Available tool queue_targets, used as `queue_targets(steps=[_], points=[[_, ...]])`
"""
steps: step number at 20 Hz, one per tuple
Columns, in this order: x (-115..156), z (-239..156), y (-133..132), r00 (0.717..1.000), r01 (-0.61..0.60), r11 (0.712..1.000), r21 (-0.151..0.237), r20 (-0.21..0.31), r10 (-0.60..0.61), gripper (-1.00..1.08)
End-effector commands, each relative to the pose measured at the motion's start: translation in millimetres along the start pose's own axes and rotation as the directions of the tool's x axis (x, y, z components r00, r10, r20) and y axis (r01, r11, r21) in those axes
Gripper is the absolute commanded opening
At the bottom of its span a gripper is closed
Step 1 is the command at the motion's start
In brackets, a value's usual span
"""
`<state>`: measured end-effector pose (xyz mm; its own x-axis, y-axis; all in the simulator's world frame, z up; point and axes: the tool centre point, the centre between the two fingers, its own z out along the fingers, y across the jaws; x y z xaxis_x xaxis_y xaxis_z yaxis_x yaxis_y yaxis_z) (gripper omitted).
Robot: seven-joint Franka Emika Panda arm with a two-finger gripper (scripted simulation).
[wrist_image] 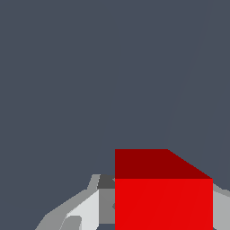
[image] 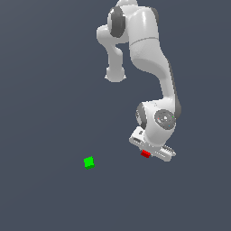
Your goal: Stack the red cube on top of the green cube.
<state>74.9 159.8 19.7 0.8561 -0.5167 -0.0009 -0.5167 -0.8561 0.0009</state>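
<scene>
The tool [image: 149, 153] grips the red cube [image: 145, 154] at lower right; rigid, light, probably slick, so opposite flat faces suit. The green cube [image: 89, 162] sits lower left.

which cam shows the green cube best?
The exterior view: the green cube sits in full sight on the floor, far off to that view's left of the end effector and the red cube. The wrist view shows none of it, only the red cube close up.
</scene>
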Motion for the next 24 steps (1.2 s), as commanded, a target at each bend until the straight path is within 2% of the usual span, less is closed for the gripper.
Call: queue_targets(steps=[1,6,16,24], points=[[0,-3,0,1.0,0.0,1.0,0.0,0.0,0.0,-1.0],[-1,-21,0,1.0,0.0,1.0,0.0,0.0,0.0,-1.0],[-1,-87,1,1.0,0.0,1.0,0.001,-0.001,0.0,-1.0],[0,-100,0,1.0,0.0,1.0,0.002,-0.002,0.0,-1.0]])
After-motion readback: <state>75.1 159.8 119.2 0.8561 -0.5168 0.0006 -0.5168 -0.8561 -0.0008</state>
